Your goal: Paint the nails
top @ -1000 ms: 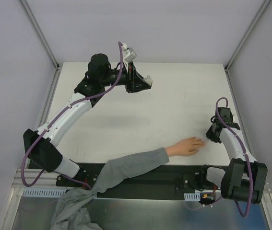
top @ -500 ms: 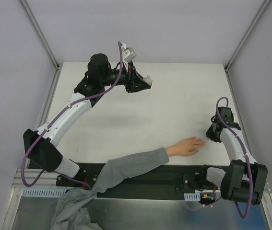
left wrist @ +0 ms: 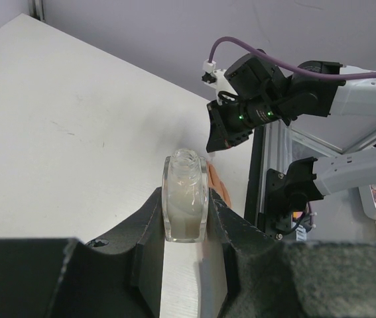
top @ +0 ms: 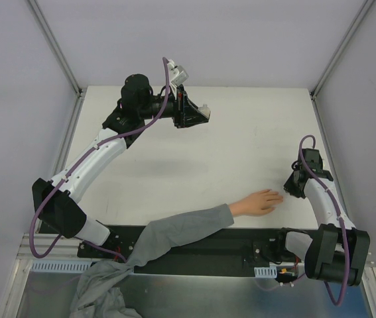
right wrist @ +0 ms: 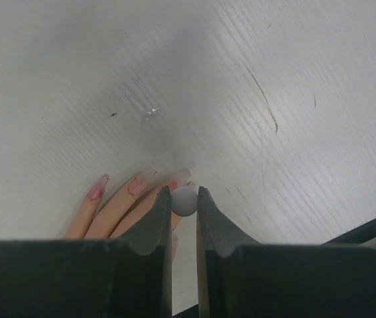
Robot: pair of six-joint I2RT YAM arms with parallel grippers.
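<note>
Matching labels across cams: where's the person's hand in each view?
Top external: hand at the near edge of the table, right of centre, fingertips toward the right gripper.
Left wrist: only a peach sliver just right of the bottle, below the right gripper.
Right wrist: fingers lower left, tips beside the right gripper pinching a grey knob.
Shared landmark: the right gripper.
</note>
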